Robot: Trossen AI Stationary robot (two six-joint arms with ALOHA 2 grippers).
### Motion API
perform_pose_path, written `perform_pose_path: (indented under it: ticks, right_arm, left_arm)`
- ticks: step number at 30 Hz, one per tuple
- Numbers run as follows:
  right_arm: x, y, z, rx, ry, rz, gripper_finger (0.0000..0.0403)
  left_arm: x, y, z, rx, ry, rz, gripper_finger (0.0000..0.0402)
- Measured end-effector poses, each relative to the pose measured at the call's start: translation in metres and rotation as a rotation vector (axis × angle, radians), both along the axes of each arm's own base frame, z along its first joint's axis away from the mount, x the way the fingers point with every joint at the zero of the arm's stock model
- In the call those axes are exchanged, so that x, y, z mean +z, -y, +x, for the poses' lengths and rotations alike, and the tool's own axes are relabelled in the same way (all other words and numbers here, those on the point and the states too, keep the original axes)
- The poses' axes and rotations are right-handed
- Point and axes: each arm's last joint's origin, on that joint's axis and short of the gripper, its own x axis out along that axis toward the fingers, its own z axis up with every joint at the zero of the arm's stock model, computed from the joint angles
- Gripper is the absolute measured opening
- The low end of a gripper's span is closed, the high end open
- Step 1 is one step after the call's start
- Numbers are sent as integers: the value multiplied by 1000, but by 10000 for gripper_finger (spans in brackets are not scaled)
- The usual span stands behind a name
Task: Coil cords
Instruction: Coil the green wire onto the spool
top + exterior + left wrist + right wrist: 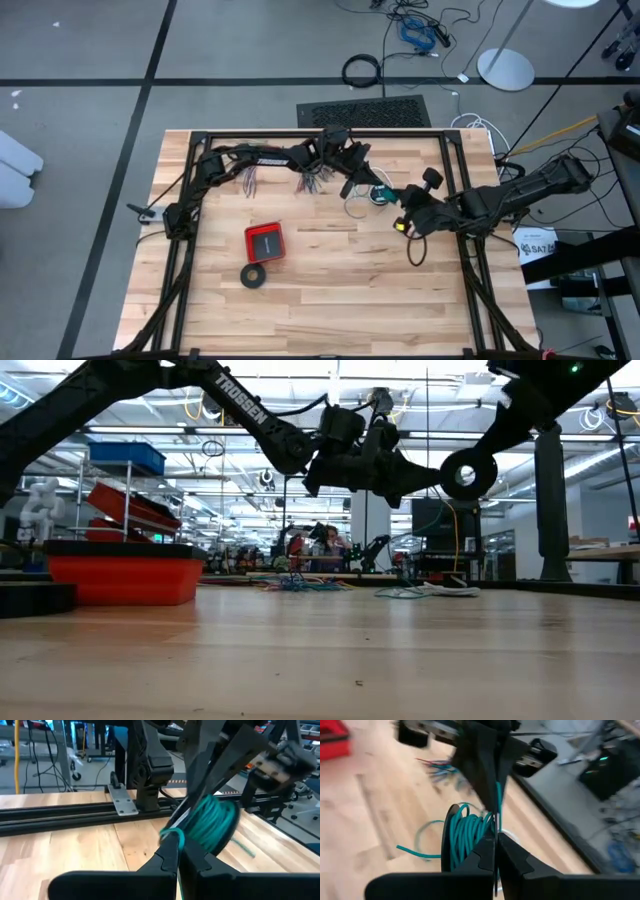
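Over the far right-centre of the wooden table (300,300), both grippers meet at the teal-green wire coil (465,840). The left gripper (179,851) is closed, pinching a wire strand; the right gripper (496,837) is closed on the rim of the coil's spool. A white cord (358,208) lies just beside them.

Red shallow tray (265,242) on the wooden table (330,310) — black tape-like ring (254,276) just beside its near corner. Fanned bundle of many-coloured wires (316,183) toward the far edge. Beyond the table — black floor mat (365,112), white round base (504,68).
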Motion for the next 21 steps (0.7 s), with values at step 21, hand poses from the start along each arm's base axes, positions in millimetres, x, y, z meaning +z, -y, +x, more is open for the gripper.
perform_pose_path:
  ticks: [21]
  right_arm:
    - [-21, 10, 17, -150, -128, -170, 0]
  left_arm:
    - [23, 2, -9, 0, -92, 3, 2]
